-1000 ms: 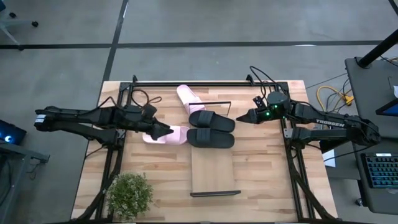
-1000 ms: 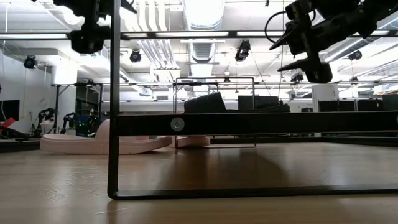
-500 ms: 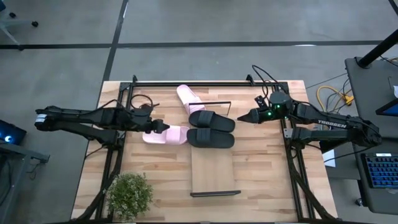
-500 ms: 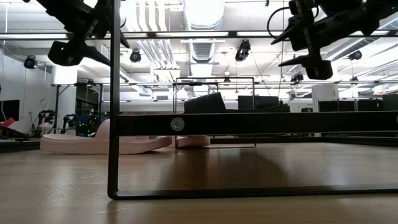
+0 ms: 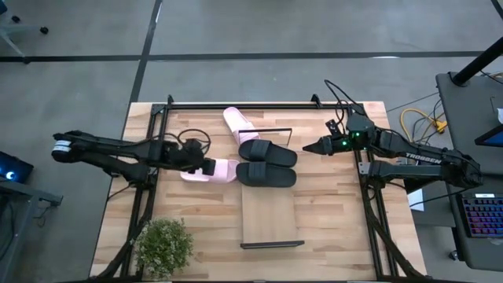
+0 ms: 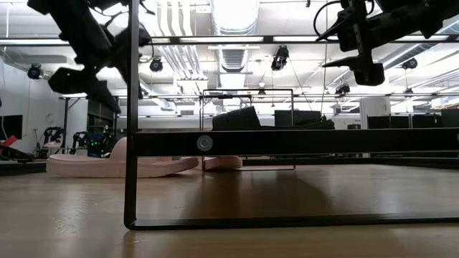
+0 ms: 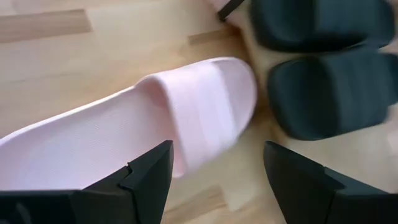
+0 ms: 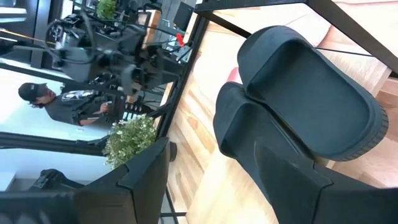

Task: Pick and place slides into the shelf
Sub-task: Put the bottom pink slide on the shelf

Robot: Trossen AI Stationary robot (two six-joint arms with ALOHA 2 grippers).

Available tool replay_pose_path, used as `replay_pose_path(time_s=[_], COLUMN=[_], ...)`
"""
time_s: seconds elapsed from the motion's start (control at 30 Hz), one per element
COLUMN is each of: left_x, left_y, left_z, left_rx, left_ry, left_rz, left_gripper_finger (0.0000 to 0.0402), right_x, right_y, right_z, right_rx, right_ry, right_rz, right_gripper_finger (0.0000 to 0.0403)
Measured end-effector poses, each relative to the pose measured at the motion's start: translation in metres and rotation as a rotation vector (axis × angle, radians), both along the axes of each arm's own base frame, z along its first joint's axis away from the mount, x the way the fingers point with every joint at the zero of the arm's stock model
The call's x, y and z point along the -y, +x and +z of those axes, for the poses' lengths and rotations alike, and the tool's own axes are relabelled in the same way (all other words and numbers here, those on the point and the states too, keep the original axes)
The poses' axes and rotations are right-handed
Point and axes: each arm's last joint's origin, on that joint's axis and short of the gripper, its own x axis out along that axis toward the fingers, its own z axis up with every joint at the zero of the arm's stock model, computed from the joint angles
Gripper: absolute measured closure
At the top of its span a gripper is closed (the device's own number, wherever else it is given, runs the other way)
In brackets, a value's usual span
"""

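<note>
Two black slides [image 5: 267, 152] [image 5: 266, 174] lie sole-down side by side on the far end of the shelf [image 5: 271, 212], a light-wood board with black wire ends. One pink slide [image 5: 212, 170] lies left of them, the other [image 5: 238, 123] farther back. My left gripper [image 5: 208, 165] hovers open above the near pink slide [image 7: 124, 137], well clear of it in the low view [image 6: 79, 75]. My right gripper [image 5: 308, 147] hangs open in the air right of the black slides [image 8: 305, 81].
A potted plant [image 5: 165, 244] stands at the table's near left corner. Black frame rails [image 5: 149, 196] [image 5: 373, 204] run along both table sides. In the low view the shelf's wire end [image 6: 133, 143] stands in front. A person [image 8: 37, 99] shows beyond the table.
My left gripper has come down toward the near pink slide, staying over it. My right gripper has risen slightly. The slides have not moved.
</note>
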Motion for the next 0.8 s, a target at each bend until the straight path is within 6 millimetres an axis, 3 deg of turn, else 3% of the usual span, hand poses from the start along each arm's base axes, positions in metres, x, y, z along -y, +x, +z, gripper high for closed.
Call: replay_pose_path(time_s=[0.17,0.4,0.8], left_x=[0.000,0.000,-0.001], left_y=[0.004,-0.004,-0.018], left_z=[-0.017,-0.022,-0.041], left_rx=[-0.032,0.079,0.103], left_ry=[-0.001,-0.014,-0.046], left_rz=[-0.001,0.017,0.091], left_gripper_finger=[0.0168,0.0168,0.0168], right_x=[0.000,0.000,-0.001], right_y=[0.000,0.000,0.000], right_z=[0.000,0.000,0.000], right_rx=[0.001,0.002,0.003], right_ry=[0.000,-0.004,-0.003], right_rz=[0.008,0.021,0.022], right_gripper_finger=[0.0177,0.0177,0.0177])
